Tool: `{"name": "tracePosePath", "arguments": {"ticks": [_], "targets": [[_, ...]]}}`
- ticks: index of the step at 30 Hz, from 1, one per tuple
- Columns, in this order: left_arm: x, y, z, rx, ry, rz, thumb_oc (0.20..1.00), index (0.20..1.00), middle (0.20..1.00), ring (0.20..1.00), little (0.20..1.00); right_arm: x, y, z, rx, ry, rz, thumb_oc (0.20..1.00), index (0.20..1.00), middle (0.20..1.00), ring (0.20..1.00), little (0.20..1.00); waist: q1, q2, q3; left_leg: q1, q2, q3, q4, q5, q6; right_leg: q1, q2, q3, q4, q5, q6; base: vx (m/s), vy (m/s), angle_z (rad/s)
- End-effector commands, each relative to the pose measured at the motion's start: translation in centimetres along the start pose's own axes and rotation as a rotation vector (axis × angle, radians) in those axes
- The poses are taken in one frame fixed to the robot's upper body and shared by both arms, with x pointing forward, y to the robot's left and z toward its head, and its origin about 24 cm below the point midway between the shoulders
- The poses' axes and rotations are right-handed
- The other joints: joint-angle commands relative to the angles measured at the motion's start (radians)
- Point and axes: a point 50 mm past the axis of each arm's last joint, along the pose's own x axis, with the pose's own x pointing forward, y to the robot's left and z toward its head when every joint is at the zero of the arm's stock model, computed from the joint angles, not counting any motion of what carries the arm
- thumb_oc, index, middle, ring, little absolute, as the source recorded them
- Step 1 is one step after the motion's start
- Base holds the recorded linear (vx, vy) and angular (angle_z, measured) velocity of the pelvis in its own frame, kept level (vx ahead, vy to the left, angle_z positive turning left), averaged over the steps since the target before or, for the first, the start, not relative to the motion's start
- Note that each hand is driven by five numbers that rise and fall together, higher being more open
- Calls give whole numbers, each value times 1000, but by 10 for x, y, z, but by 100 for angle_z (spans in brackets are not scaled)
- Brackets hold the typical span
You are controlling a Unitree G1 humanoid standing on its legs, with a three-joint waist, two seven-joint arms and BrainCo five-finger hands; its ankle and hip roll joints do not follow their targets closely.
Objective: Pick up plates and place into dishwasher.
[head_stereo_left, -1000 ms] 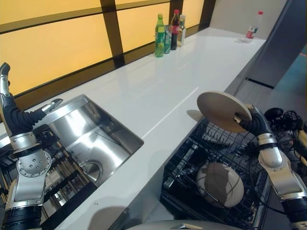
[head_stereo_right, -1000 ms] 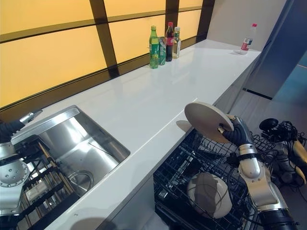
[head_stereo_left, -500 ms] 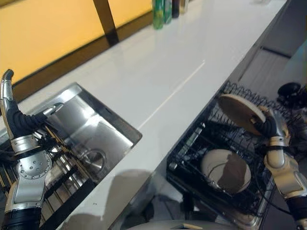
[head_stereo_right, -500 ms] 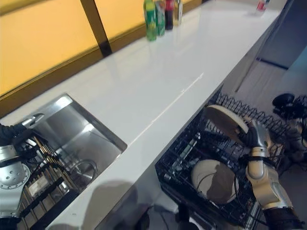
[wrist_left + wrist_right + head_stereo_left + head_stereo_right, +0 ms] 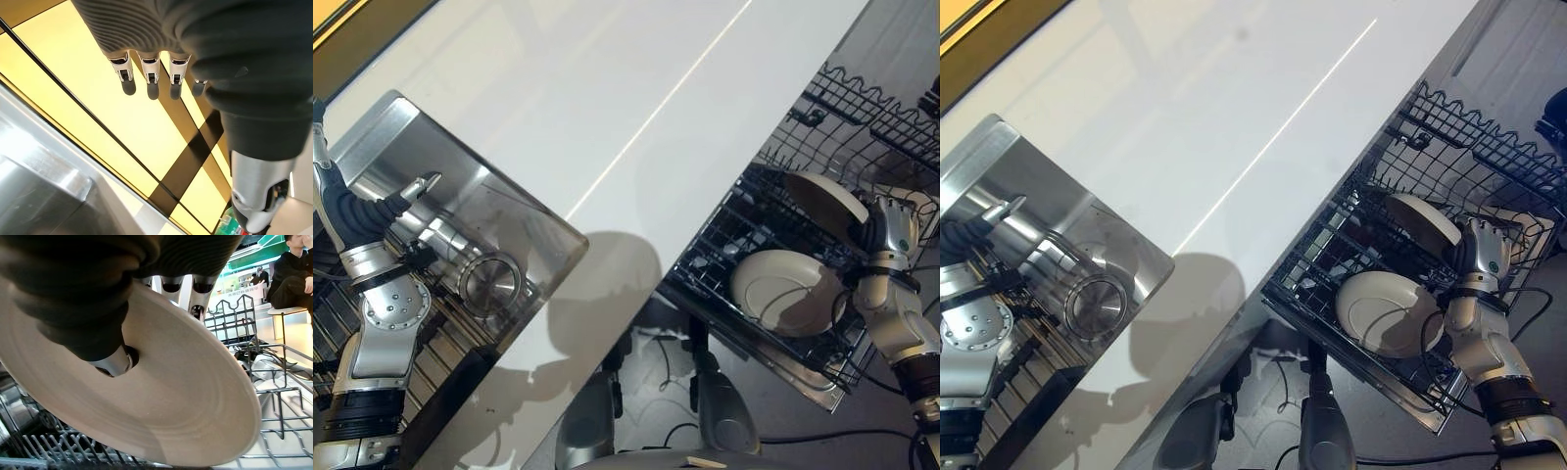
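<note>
The right hand (image 5: 889,227) pinches a round cream ceramic plate (image 5: 822,196) at its rim, thumb on one face and fingers (image 5: 197,294) on the other, as the right wrist view shows. The plate is tilted on edge above the black wire dishwasher rack (image 5: 1449,113), which is pulled out beside the long white worktop (image 5: 636,88). Whether the plate touches the rack's wires cannot be told. A 2nd cream plate (image 5: 1386,313) lies nearly flat in the rack, just below the held one.

The left hand (image 5: 335,201) is raised over the stainless steel sink (image 5: 460,245) at the worktop's near end, its fingers (image 5: 152,78) straight and relaxed, holding nothing. Behind them is a yellow panelled wall with dark bars (image 5: 93,117).
</note>
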Motion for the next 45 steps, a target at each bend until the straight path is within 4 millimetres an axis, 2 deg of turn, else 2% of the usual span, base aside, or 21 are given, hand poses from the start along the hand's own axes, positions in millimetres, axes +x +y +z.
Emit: {"name": "tracePosePath", "arguments": {"ticks": [1, 7, 12, 17, 28, 29, 31, 40, 45], "targets": [[18, 3, 13, -6, -85, 28, 1000, 1000, 1000, 1000, 1000, 17, -11, 6, -64, -31, -28, 200, 200, 200, 200, 200, 6, 10, -20, -147, -26, -82, 41, 55, 30, 2, -50, -24, 168, -187, 34, -17, -50, 1], [27, -1, 20, -13, -114, 32, 1000, 1000, 1000, 1000, 1000, 22, -3, 11, -116, -30, 54, 200, 200, 200, 200, 200, 11, 18, 10, -178, -31, -88, 41, 63, 34, -35, -52, -31, 178, -179, 35, -26, -35, 2], [30, -5, 25, -25, -134, 28, 1000, 1000, 1000, 1000, 1000, 22, 12, 12, -130, -18, 151, 200, 200, 200, 200, 200, 18, 27, 30, -193, -35, -91, 33, 71, 36, -57, -55, -41, 188, -177, 32, -23, -10, 0], [37, -9, 30, -32, -155, 25, 1000, 1000, 1000, 1000, 1000, 23, 29, 2, -133, 51, 236, 200, 200, 200, 200, 200, 28, 40, 49, -211, -41, -92, 35, 79, 37, -77, -61, -59, 196, -172, 27, -44, -20, -1], [37, -12, 32, -53, -156, 30, 1000, 1000, 1000, 1000, 1000, 29, 27, 0, -109, 106, 218, 200, 200, 200, 200, 200, 30, 63, 65, -215, -48, -81, 23, 90, 40, -94, -78, -89, 204, -164, 29, -40, 6, -4], [36, -13, 32, -54, -154, 28, 1000, 1000, 1000, 1000, 1000, 29, 26, 0, -110, 107, 210, 253, 253, 253, 253, 253, 28, 64, 64, -214, -48, -79, 23, 90, 40, -94, -79, -91, 206, -164, 29, 0, 0, 0], [34, -13, 31, -57, -147, 26, 1000, 1000, 1000, 1000, 1000, 29, 25, 0, -110, 113, 204, 1000, 1000, 1000, 1000, 1000, 25, 66, 61, -211, -49, -75, 25, 89, 40, -93, -79, -92, 207, -164, 29, 0, 0, 0], [28, -8, 25, -53, -123, 18, 1000, 1000, 1000, 1000, 1000, 27, 15, 0, -45, 135, 118, 1000, 1000, 1000, 1000, 1000, 14, 58, 37, -188, -43, -60, 27, 81, 39, -71, -75, -92, 203, -164, 29, -5, 3, 3], [22, -6, 20, -46, -104, 13, 1000, 1000, 1000, 1000, 1000, 27, 0, 13, 25, 87, 14, 1000, 1000, 1000, 1000, 1000, 2, 54, 20, -171, -39, -53, 28, 73, 39, -58, -74, -87, 200, -164, 31, 9, 4, -8]]}}
